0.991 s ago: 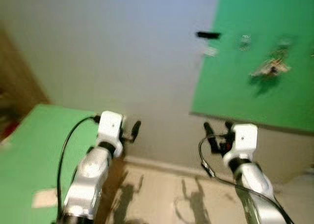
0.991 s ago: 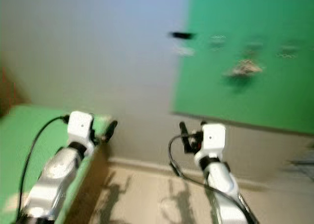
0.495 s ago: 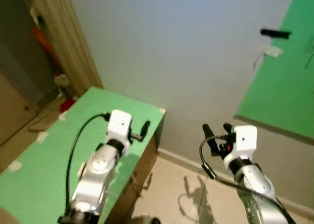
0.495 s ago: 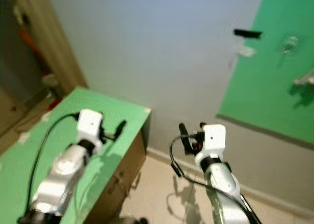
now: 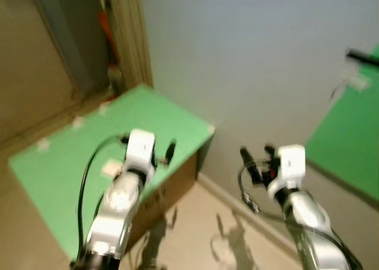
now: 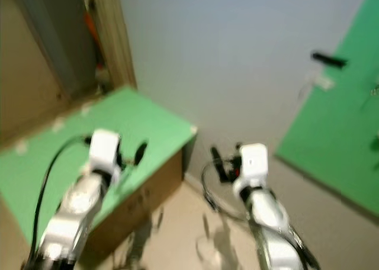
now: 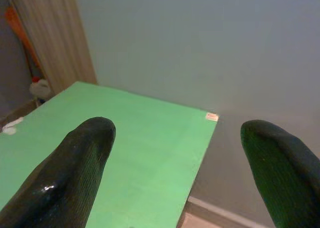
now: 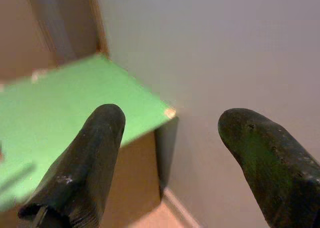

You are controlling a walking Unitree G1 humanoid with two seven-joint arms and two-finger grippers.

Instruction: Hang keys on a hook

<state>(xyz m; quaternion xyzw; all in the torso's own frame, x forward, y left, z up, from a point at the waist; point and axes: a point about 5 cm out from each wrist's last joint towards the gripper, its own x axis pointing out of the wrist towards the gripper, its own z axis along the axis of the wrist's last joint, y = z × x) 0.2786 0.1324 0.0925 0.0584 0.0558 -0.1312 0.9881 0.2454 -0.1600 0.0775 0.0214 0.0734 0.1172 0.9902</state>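
My left gripper [image 5: 167, 153] is open with nothing in it, held over the green top of a low brown cabinet [image 5: 65, 163]. In the left wrist view its fingers [image 7: 75, 173] stand wide apart above that green top [image 7: 145, 153], facing a pale wall. My right gripper [image 5: 256, 157] is also open and holds nothing; it hovers over the floor, to the right of the cabinet's corner [image 8: 170, 112]. A green board [image 5: 349, 145] hangs on the wall at the far right. A black peg [image 6: 328, 60] and a small white tag [image 6: 323, 82] sit by its left edge.
A wooden door frame [image 5: 127, 39] stands at the back left, with an orange thing [image 5: 105, 27] behind it. Small pale tape pieces [image 5: 109, 168] lie on the cabinet top. Beige floor [image 5: 195, 228] and a white skirting board [image 5: 237, 202] run between cabinet and wall.
The camera has swung left: the green board slid toward the right edge and the things hanging on it left the picture. The green-topped cabinet and door frame came more fully into view. Both arms hold their pose.
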